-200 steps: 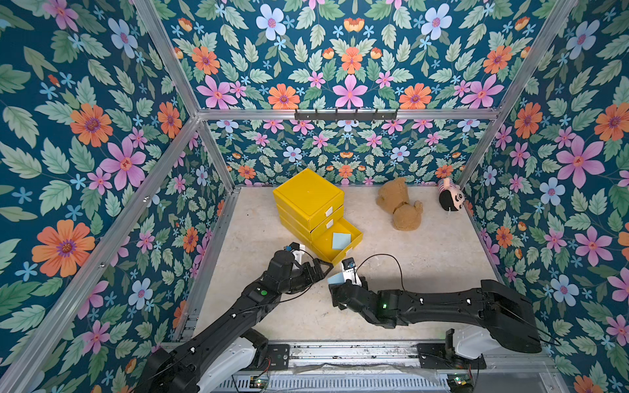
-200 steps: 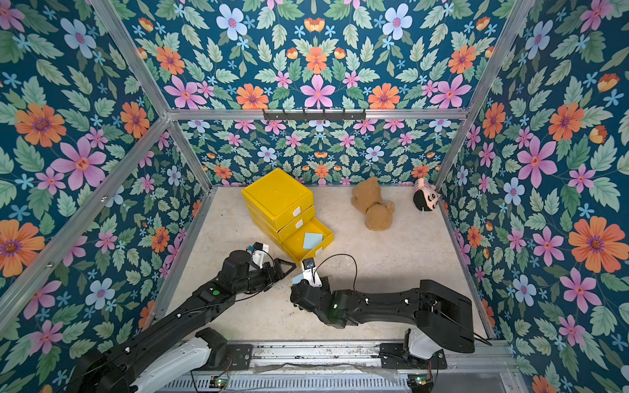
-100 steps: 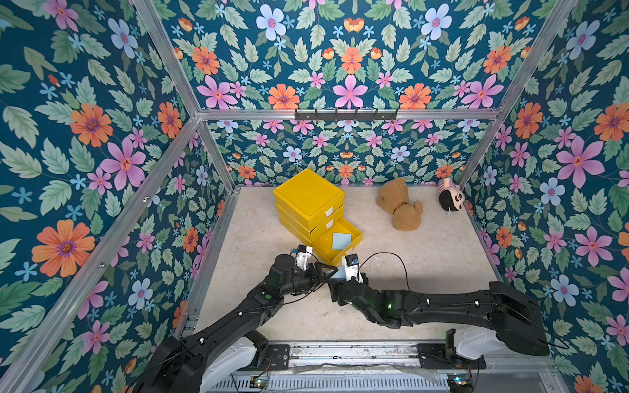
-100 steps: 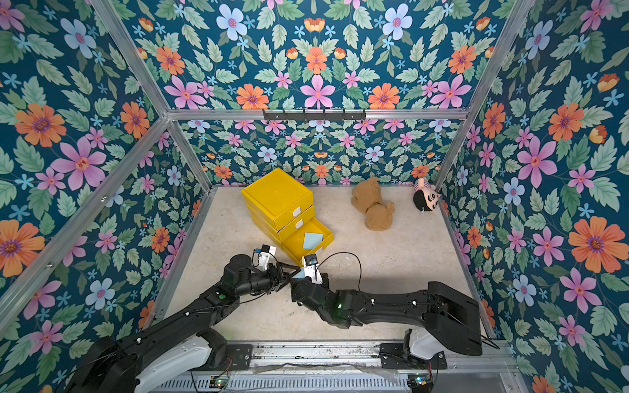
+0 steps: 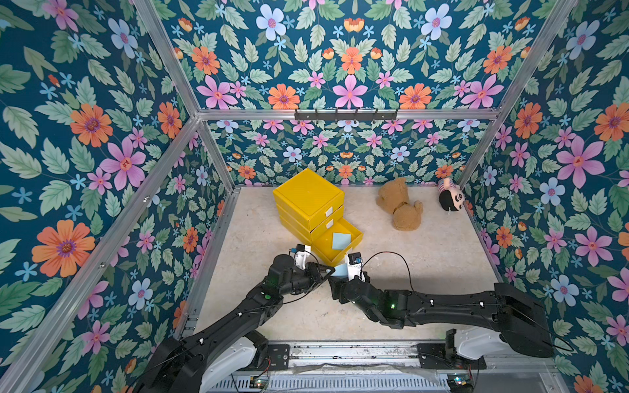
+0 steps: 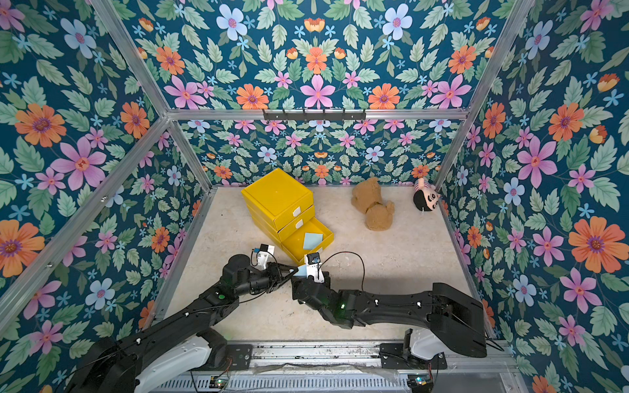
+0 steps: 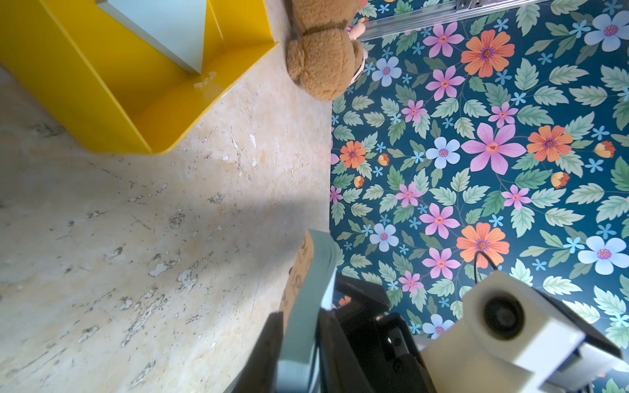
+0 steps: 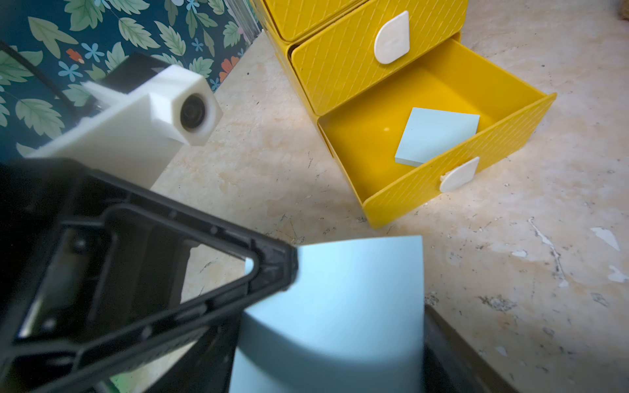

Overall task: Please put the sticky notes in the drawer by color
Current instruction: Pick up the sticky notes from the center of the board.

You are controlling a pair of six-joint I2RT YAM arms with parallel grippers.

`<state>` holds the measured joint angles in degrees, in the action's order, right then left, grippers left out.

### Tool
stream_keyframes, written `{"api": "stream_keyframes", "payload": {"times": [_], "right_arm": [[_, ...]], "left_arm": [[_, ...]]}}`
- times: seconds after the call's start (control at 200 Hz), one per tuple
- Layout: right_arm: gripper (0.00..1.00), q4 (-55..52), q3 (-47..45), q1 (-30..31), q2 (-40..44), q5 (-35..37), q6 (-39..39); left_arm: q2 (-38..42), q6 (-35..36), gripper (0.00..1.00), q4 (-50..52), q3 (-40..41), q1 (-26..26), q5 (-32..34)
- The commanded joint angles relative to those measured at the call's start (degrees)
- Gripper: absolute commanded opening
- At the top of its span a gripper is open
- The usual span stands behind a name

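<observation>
Jaws of left gripper (image 5: 325, 272) and right gripper (image 5: 340, 276) both clamp 1 blue note (image 8: 357, 289), likely a handover; next, 1 side must release before the open drawer (image 8: 476, 146).

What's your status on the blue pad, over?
Left fingers pinched on edge of blue pad; right fingers holding same pad, off the table. Bottom drawer open, another blue pad inside. Path to drawer clear.

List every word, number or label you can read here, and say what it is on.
Dark print on the brown back of the blue pad: there, but too blurred to read.
Yellow drawers, white handles, teddy bear, doll: no writing visible.
Nothing can be quoted.
</observation>
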<state>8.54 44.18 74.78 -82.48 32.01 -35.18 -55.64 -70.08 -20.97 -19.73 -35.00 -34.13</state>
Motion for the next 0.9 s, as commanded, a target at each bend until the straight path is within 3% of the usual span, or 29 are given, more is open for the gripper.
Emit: {"api": "stream_keyframes", "payload": {"times": [0.0,0.165,0.245,0.34,0.47,0.57,0.685,0.895], "right_arm": [[0.80,1.26,-0.25,-0.12,0.34,0.25,0.02],[0.80,2.36,-1.10,-0.08,1.33,-0.43,0.61],[0.86,4.00,-2.00,-0.25,2.38,-2.05,1.78],[0.99,8.35,-4.35,-1.37,5.37,-9.56,4.83],[0.99,13.91,-8.63,-4.62,12.19,-18.94,5.90],[0.99,19.49,-13.53,-10.15,19.16,-25.68,1.30],[0.99,31.07,-20.78,-19.26,25.25,-35.62,-10.03],[0.99,44.83,-26.03,-27.85,28.80,-45.12,-22.28]], "left_arm": [[0.27,0.77,0.18,-2.14,-0.64,-0.10,-1.82],[0.70,0.82,0.05,-2.06,-0.99,0.02,-1.73],[1.06,0.91,0.00,-2.14,-1.48,0.34,-1.73],[1.47,1.59,0.00,-1.98,-2.10,1.28,-2.42],[1.43,2.28,0.00,-2.60,-3.10,4.34,-5.92],[0.91,1.99,0.00,-5.74,-4.06,6.53,-8.25],[-1.13,-0.54,0.00,-12.32,-6.02,7.14,-10.24],[-5.61,-9.17,0.00,-25.37,-9.83,6.97,-11.73]]}}
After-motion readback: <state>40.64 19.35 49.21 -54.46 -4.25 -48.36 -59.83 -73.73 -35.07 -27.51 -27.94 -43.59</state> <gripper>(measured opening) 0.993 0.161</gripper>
